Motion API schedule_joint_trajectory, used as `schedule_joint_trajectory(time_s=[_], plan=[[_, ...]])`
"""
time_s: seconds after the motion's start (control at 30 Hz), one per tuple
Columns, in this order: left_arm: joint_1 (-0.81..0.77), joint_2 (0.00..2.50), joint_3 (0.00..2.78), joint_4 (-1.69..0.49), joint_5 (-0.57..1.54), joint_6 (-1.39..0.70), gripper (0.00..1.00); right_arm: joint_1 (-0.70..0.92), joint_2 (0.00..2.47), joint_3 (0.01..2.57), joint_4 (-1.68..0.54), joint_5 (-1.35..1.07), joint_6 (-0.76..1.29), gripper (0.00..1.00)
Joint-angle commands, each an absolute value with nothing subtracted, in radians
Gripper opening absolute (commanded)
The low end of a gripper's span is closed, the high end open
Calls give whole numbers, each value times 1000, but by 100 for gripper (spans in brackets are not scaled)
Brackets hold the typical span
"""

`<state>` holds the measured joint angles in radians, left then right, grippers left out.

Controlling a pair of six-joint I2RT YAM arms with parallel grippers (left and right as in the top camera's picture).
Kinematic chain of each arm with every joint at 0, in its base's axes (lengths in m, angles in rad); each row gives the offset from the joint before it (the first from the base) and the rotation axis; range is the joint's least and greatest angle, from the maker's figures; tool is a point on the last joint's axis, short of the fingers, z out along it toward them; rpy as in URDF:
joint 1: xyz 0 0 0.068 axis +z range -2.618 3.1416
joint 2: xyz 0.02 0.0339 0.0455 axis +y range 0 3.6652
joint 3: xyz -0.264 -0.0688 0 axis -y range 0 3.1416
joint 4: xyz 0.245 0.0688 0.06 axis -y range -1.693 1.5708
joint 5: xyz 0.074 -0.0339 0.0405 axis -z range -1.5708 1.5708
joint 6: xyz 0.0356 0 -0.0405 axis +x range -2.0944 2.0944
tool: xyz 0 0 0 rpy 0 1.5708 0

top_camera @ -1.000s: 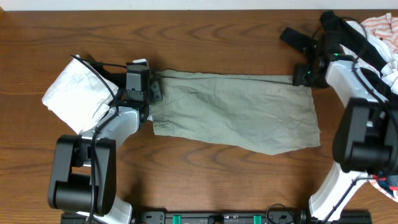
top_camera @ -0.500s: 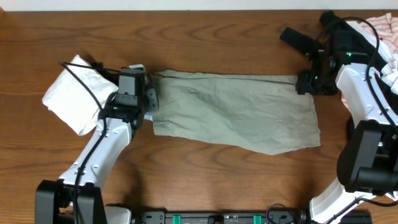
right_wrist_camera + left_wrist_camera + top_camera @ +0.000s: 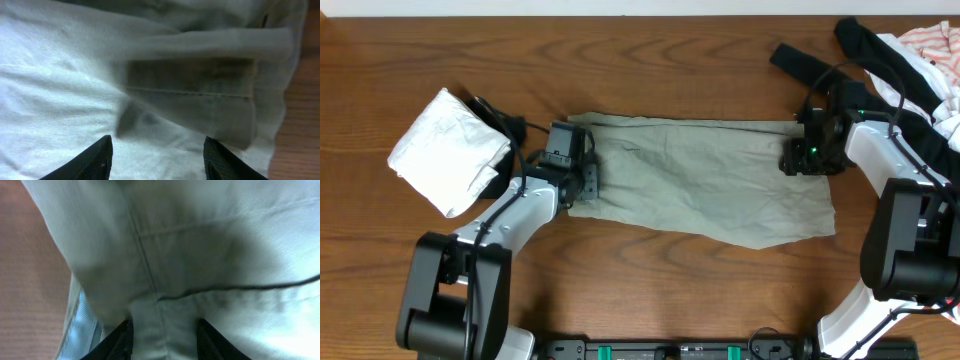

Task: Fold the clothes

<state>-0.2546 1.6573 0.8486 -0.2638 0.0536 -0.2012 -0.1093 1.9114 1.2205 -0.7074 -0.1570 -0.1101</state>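
Observation:
A pale green garment (image 3: 700,180) lies spread flat across the middle of the table. My left gripper (image 3: 585,175) sits on its left edge. In the left wrist view the gripper (image 3: 164,340) has its jaws partly open, with a wrinkled ridge of the green cloth (image 3: 200,240) between the fingers (image 3: 120,340). My right gripper (image 3: 798,158) is on the garment's upper right corner. In the right wrist view it (image 3: 157,160) is partly open over the cloth (image 3: 75,100), just short of a folded hem (image 3: 190,85).
A folded white cloth (image 3: 445,150) lies at the left, beside the left arm. A pile of unfolded clothes (image 3: 920,50), with a black piece (image 3: 795,62) trailing from it, fills the back right corner. Bare wood (image 3: 650,280) runs along the front.
My left gripper has moved toward the front, still at the garment's left edge. My right gripper has moved left and down, from off the top right corner onto the garment.

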Motion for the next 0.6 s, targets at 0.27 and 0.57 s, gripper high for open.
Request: schedule_joint_trajectory(time_s=[0.27,0.57], plan=[[-254,1679,847,-416,9,-184,42,-118,1918,1108,-631,-133,-125,56],[-253,1620,848,-471,8,-186,75,-120,1918,1103,-633,-131,-125,55]])
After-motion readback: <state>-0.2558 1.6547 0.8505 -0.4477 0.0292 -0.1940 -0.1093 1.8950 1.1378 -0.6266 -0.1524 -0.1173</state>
